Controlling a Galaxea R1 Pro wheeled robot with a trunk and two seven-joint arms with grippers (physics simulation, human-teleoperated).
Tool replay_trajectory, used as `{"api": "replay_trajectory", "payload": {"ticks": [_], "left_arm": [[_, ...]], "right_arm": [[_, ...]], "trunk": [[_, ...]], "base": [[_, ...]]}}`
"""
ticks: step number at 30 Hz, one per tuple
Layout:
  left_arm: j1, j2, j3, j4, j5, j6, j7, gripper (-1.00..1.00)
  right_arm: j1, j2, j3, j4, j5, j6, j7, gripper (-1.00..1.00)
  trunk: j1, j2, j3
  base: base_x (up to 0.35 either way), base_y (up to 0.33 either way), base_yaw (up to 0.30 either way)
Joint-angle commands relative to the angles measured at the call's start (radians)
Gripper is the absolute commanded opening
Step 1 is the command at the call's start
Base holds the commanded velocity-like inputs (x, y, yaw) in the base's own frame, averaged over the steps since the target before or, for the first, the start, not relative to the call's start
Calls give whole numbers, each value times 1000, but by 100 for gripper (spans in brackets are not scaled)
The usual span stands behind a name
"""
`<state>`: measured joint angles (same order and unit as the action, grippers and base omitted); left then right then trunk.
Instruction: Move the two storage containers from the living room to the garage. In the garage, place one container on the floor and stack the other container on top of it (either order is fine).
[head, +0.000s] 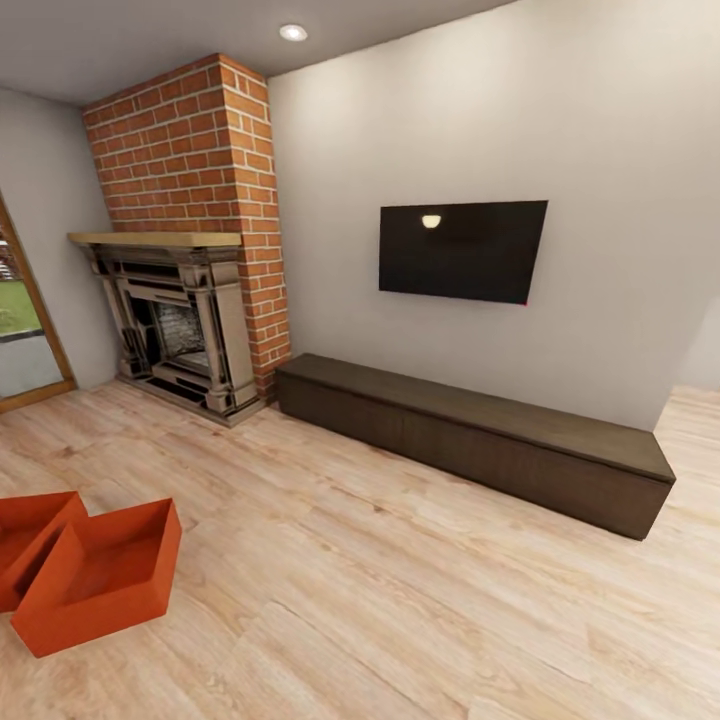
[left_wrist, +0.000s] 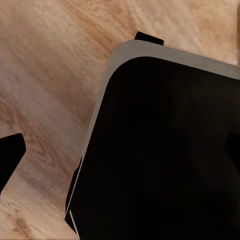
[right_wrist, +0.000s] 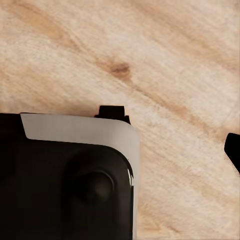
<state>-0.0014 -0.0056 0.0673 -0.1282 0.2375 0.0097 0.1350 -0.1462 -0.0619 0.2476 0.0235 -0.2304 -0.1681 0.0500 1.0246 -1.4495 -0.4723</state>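
From the head camera I see the living room, and I take the brick fireplace (head: 190, 250) as my landmark. The two storage containers (head: 100, 575) sit on the light wood-plank floor (head: 400, 600) well in front of the fireplace, toward the near left corner of my view. Both are red-orange, open-topped and upright. The nearer bin shows whole, turned at an angle to the planks; the second bin (head: 25, 540) lies just beside it on its left, cut off by the picture's edge, and the two look to be touching along one wall, though I cannot be sure of contact. To the right of the fireplace a long, low dark wood cabinet (head: 480, 440) runs along the cream wall, and a black wall-mounted television (head: 462, 250) hangs above it. To the left of the fireplace stands a wood-framed glass door (head: 25, 330) with grass outside. A recessed ceiling light (head: 293, 32) glows above the brick chimney. In the left wrist camera I get a dark, grey-edged part of the robot's body (left_wrist: 165, 150) over wood planks, with one dark fingertip (left_wrist: 10, 155) at the edge; the right wrist camera gives a similar dark body (right_wrist: 70, 180) over the planks. For both the left pincer and the right pincer, I cannot tell whether they are parted or closed.
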Motion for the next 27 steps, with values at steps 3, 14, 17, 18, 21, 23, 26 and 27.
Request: {"api": "replay_trajectory", "payload": {"ticks": [3, 14, 17, 18, 21, 23, 26, 27], "left_arm": [[0, -1, 6, -2, 3, 1, 2, 100], [0, -1, 6, -2, 3, 1, 2, 100], [0, -1, 6, -2, 3, 0, 2, 100], [0, -1, 6, -2, 2, 0, 2, 100], [0, -1, 6, -2, 2, 0, 2, 100], [0, -1, 6, -2, 2, 0, 2, 100], [0, -1, 6, -2, 2, 0, 2, 100], [0, -1, 6, -2, 2, 0, 2, 100]], "right_arm": [[-1, 0, 7, 3, -10, -5, 5, 100], [-1, 1, 5, 3, -7, -6, 5, 100], [-1, 0, 8, 3, -5, -8, 5, 100], [-1, -1, 8, 3, -5, -8, 5, 100], [-1, -1, 8, 3, -4, -8, 5, 100], [-1, -1, 8, 3, -4, -8, 5, 100], [-1, -1, 9, 3, -4, -8, 5, 100], [-1, -1, 10, 3, -4, -8, 5, 100]], "trunk": [[0, 0, -1], [0, 0, -1], [0, 0, -1], [0, 0, -1], [0, 0, -1], [0, 0, -1], [0, 0, -1], [0, 0, -1]], "base": [[239, 0, 0], [244, 0, 0], [233, 0, 0], [202, 0, 0], [163, 0, 0], [110, 0, 0], [46, 0, 0], [20, 0, 0]]}}
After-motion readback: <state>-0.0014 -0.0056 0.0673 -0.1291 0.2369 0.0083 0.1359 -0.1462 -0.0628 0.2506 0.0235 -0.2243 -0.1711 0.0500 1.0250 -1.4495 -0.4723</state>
